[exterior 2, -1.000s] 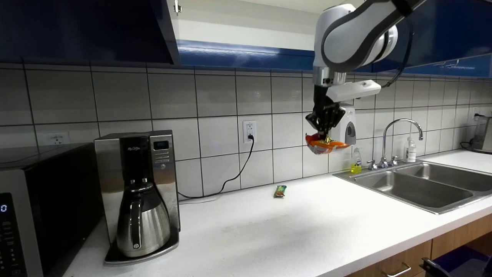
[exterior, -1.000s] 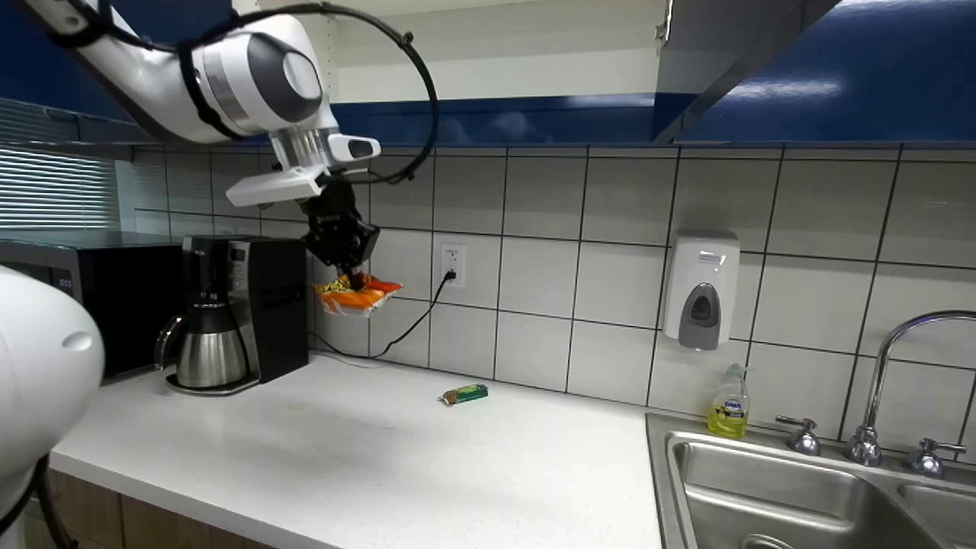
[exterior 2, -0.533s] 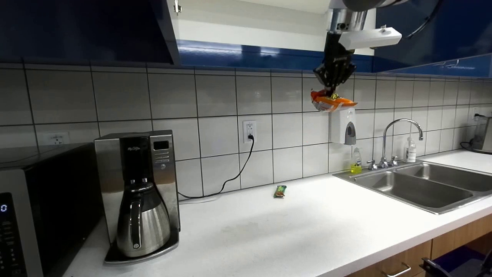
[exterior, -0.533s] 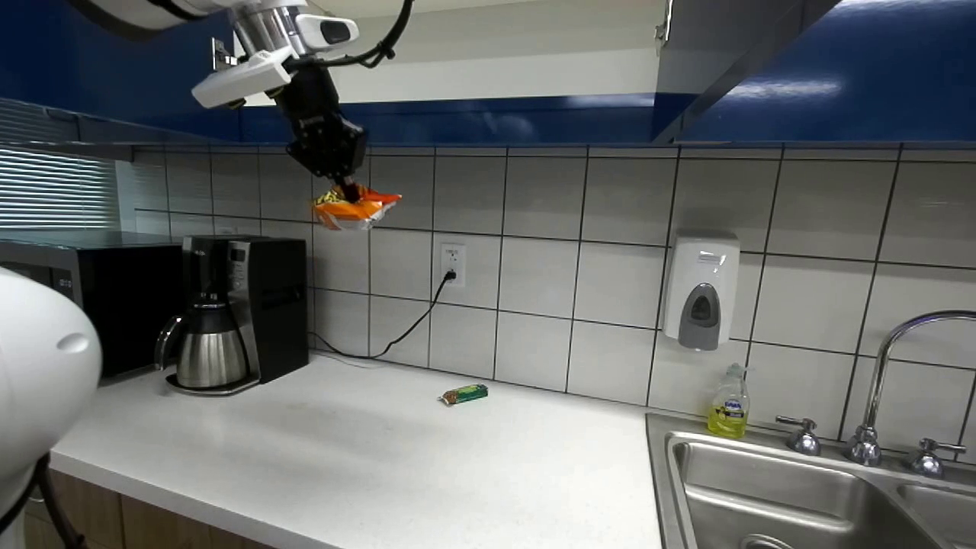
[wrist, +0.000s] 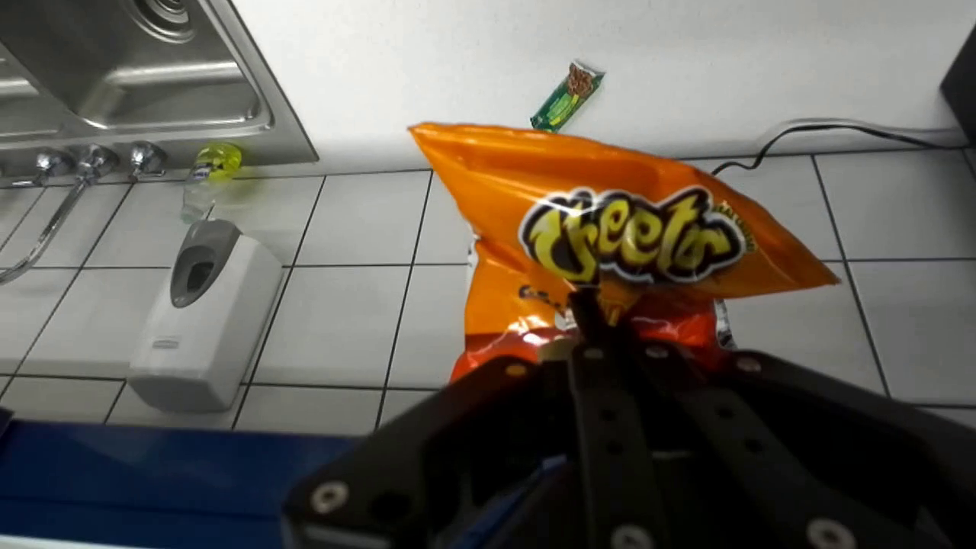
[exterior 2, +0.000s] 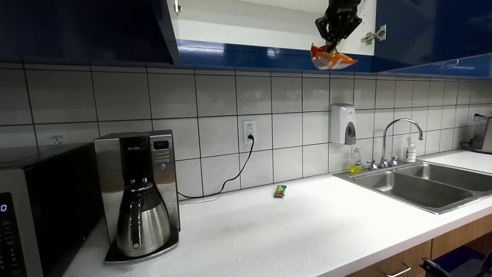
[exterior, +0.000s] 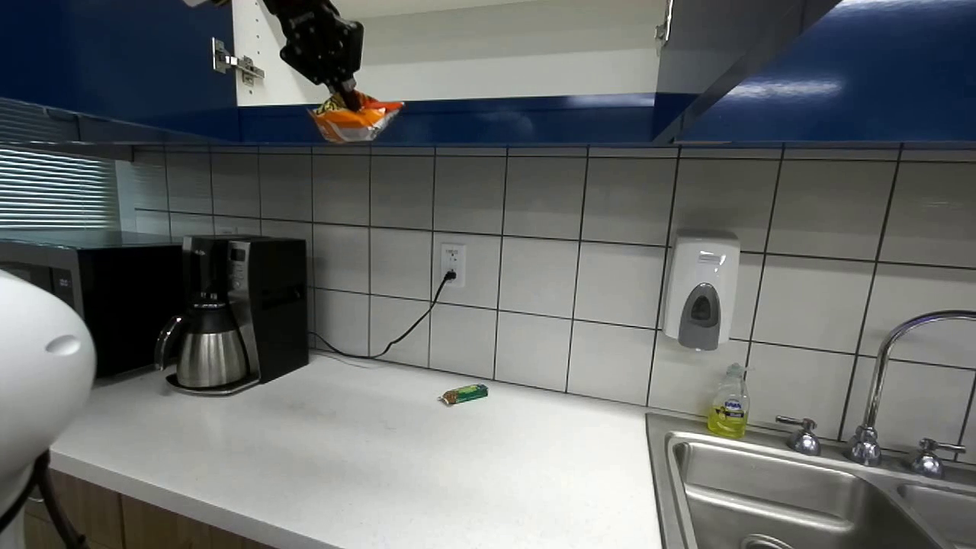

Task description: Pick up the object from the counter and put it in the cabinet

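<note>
Below the left end of the cabinet (exterior: 496,69), a steel carafe (exterior: 210,357) is held in the coffee machine (exterior: 278,305); its contents are hidden by the metal. The cabinet is flanked by its left door (exterior: 137,76) and its right door (exterior 2: 430,27), both swung wide, and its white interior (exterior: 572,72) is exposed. In front of the cabinet, near its lower edge, the orange-and-yellow packet (exterior: 354,126) is suspended in the air, clamped tightly in the gripper (exterior: 348,95); the blue lower rail (exterior: 534,120) is seen directly behind it in both exterior views, with the interior above. Below and to the right of the cabinet, yellow liquid (exterior: 727,424) is seen in a clear soap bottle (exterior: 732,393), which is set on the rear rim of the steel sink (exterior: 666,488).

A microwave (exterior: 137,297) is placed below and farther left of the cabinet, partly covered in an exterior view by the robot's white body (exterior: 46,374). Under the cabinet's middle, a black cord (exterior: 374,357) is plugged into a wall outlet (exterior: 453,265) and a green wrapped bar (exterior: 464,393) is laid on the white counter (exterior: 419,465). Under its right end, a soap dispenser (exterior: 701,290) is fixed to the tiled wall (exterior: 537,274).
</note>
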### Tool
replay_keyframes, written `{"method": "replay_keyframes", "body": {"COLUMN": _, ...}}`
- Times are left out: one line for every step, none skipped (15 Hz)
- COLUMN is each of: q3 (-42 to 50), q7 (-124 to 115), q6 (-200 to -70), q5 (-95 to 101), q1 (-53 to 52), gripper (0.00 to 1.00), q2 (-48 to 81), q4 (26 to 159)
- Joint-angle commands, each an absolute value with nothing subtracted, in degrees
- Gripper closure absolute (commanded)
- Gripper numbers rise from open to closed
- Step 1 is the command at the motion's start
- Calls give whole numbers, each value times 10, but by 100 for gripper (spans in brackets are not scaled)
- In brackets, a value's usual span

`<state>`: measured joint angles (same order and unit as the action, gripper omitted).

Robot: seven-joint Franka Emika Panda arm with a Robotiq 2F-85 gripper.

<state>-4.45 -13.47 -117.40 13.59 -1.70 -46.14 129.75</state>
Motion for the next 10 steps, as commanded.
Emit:
{"method": "replay_keyframes", "body": {"q3": -72, "q7": -140, "q6": -1148, "q5": 128, "q1": 10, "gripper": 100, "q2": -435, "q4": 1226}}
{"method": "replay_keyframes", "body": {"q3": -77, "q7": -144, "q6": -1150, "q5": 130, "q1": 13, "gripper": 100, "q2": -430, "q4": 1213}}
{"method": "replay_keyframes", "body": {"q3": -80, "q7": -144, "q6": -1158, "q5": 131, "q1": 15, "gripper": 100, "q2": -422, "q4": 1200}}
{"method": "replay_keyframes", "body": {"q3": -84, "q7": -147, "q6": -1167, "q5": 133, "q1": 16, "gripper": 100, "q2": -414, "q4": 1189}}
{"method": "replay_keyframes", "body": {"q3": -88, "q7": -151, "q6": -1175, "q5": 133, "q1": 17, "gripper": 100, "q2": -405, "q4": 1177}}
{"method": "replay_keyframes", "body": {"q3": -91, "q7": -154, "q6": -1182, "q5": 135, "q1": 19, "gripper": 100, "q2": -395, "q4": 1164}}
{"method": "replay_keyframes", "body": {"q3": -94, "q7": -159, "q6": -1186, "q5": 135, "q1": 21, "gripper": 100, "q2": -384, "q4": 1151}}
{"method": "replay_keyframes", "body": {"q3": -95, "q7": -164, "q6": -1192, "q5": 135, "q1": 23, "gripper": 100, "q2": -373, "q4": 1139}}
{"method": "replay_keyframes", "body": {"q3": -97, "q7": -169, "q6": -1196, "q5": 136, "q1": 26, "gripper": 100, "q2": -361, "q4": 1124}}
{"method": "replay_keyframes", "body": {"q3": -98, "q7": -173, "q6": -1199, "q5": 137, "q1": 28, "gripper": 100, "q2": -350, "q4": 1111}}
